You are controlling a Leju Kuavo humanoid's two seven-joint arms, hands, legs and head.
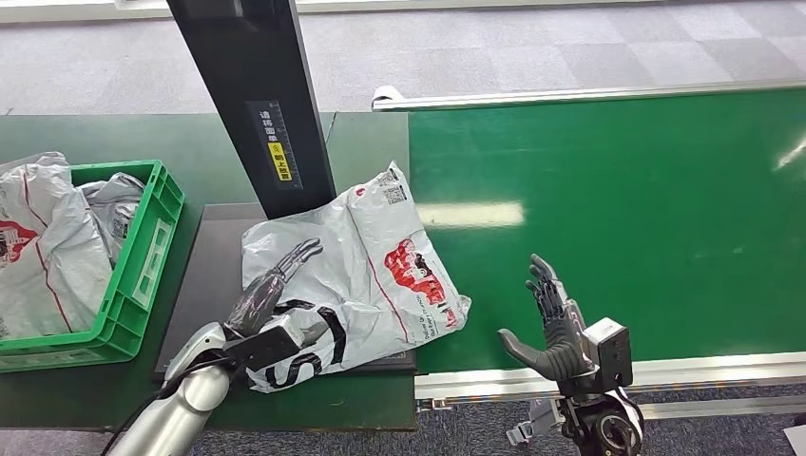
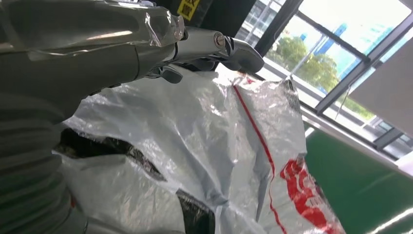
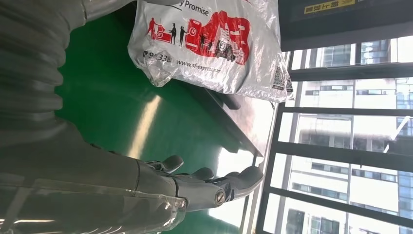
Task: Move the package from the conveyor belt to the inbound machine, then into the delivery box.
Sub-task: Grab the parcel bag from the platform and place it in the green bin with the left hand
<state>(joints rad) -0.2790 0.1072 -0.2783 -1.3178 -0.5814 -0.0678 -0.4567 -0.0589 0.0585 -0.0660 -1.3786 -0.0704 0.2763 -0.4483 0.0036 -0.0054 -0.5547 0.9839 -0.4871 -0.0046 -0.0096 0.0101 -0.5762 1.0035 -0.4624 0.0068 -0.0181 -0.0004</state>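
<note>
Floor (image 1: 570, 47): you see grey carpet tiles in a checker of lighter and darker squares beyond the far edge of the work surfaces, and a strip of the same carpet along the near edge.

Windows (image 3: 341, 161): in the right wrist view you have tall panes in dark frames, with a pale multi-storey building outside. In the left wrist view, more dark-framed glazing (image 2: 336, 44) gives onto green trees and bright sky.

Light: daylight is strong. You can note one bright streak of glare at the left side of the green surface and a smaller one at its right edge.
</note>
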